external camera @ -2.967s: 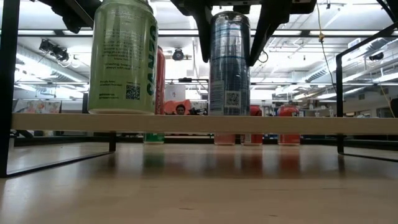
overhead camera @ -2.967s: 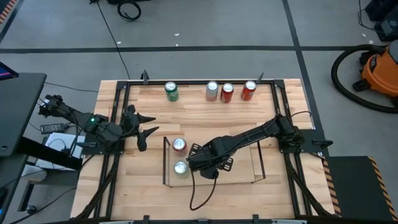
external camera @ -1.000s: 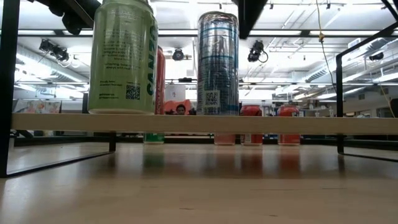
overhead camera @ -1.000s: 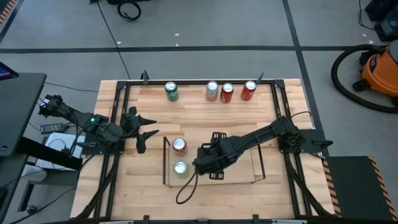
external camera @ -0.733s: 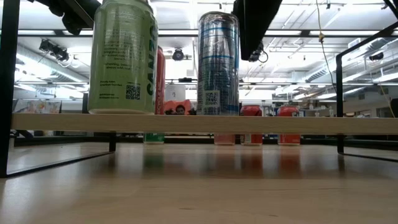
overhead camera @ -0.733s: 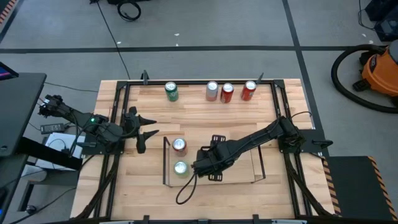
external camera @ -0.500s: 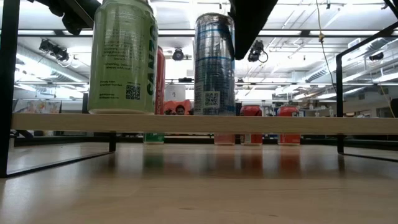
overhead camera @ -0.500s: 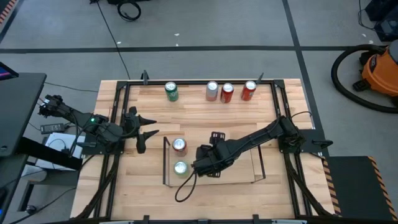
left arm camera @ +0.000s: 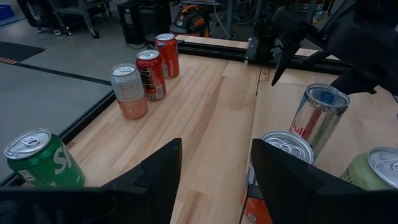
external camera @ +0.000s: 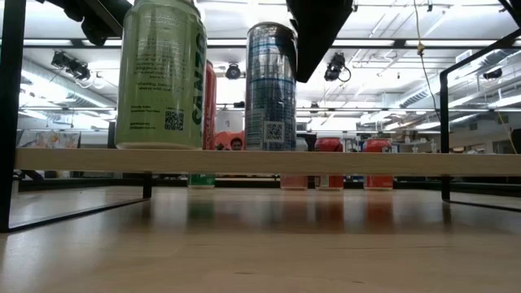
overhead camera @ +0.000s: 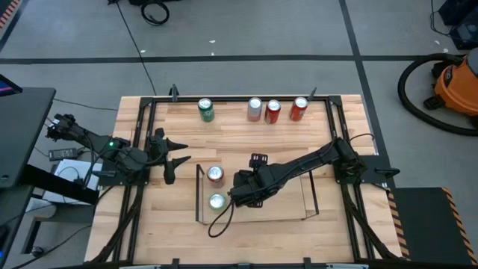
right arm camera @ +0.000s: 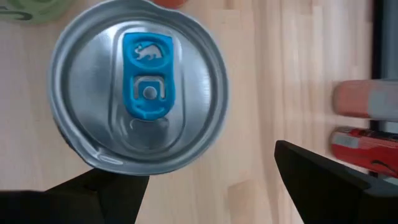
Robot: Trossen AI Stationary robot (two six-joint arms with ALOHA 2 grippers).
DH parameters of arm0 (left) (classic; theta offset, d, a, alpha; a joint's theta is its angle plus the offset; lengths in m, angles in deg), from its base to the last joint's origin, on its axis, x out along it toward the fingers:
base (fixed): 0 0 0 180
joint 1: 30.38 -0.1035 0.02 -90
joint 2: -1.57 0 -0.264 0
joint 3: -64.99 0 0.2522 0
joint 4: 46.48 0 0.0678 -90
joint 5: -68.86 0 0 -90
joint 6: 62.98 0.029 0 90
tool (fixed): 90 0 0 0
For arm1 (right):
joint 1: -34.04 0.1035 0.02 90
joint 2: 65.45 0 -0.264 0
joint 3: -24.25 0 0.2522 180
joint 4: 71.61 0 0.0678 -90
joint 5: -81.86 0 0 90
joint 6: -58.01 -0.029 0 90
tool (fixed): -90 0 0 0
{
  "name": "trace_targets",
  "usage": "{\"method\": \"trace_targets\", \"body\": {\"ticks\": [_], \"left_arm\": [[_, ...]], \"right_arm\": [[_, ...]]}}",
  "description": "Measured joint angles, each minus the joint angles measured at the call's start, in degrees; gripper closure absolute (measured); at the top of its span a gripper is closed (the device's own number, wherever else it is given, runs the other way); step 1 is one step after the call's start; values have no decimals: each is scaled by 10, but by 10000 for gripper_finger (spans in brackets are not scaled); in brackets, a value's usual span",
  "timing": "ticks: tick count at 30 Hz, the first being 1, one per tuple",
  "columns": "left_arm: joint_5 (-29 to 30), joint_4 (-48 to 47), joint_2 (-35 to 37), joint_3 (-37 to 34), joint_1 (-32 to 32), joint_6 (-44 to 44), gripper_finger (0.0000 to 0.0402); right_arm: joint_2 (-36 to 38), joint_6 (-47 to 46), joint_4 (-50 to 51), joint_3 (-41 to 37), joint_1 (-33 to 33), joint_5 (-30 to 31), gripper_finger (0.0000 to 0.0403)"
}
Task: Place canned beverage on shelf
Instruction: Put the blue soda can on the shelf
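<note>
**Step in hand: clearing the placed can**

1. Status. The slim silver-and-blue can [external camera: 270,85] stands on the shelf [external camera: 366,162], just beside the green can [external camera: 161,73], with a red can [external camera: 210,106] behind them. We judge this placement all but done.

2. End effector. The right gripper [overhead camera: 240,188] hangs directly over the slim can. Its fingers [right arm camera: 317,177] are spread wider than the can's lid and hold nothing. In the low view one dark finger lies close against the can's upper side; we cannot tell whether it touches.

3. Procedure. We should raise the gripper straight up until both fingertips are above the lid, and only then move sideways. We should keep the fingers spread during the lift. A tall, narrow can will probably tip from a light side push, and it could knock over the green can.

4. Check. We should confirm in the low view that the can sits flat on the wood shelf.

5. Other arm. The left gripper [overhead camera: 175,152] waits at the table's left edge, fingers apart and empty. Four cans [overhead camera: 255,109] remain at the table's far edge.
</note>
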Motion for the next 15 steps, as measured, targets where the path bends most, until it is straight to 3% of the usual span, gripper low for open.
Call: {"method": "trace_targets", "body": {"ticks": [7, 15], "left_arm": [[0, 0, 0, 0, 0, 0, 198], [0, 0, 0, 0, 0, 0, 198]], "right_arm": [[-1, -34, -28, -12, 0, -56, 55], [-3, -65, -74, -53, -1, -59, 55]]}}
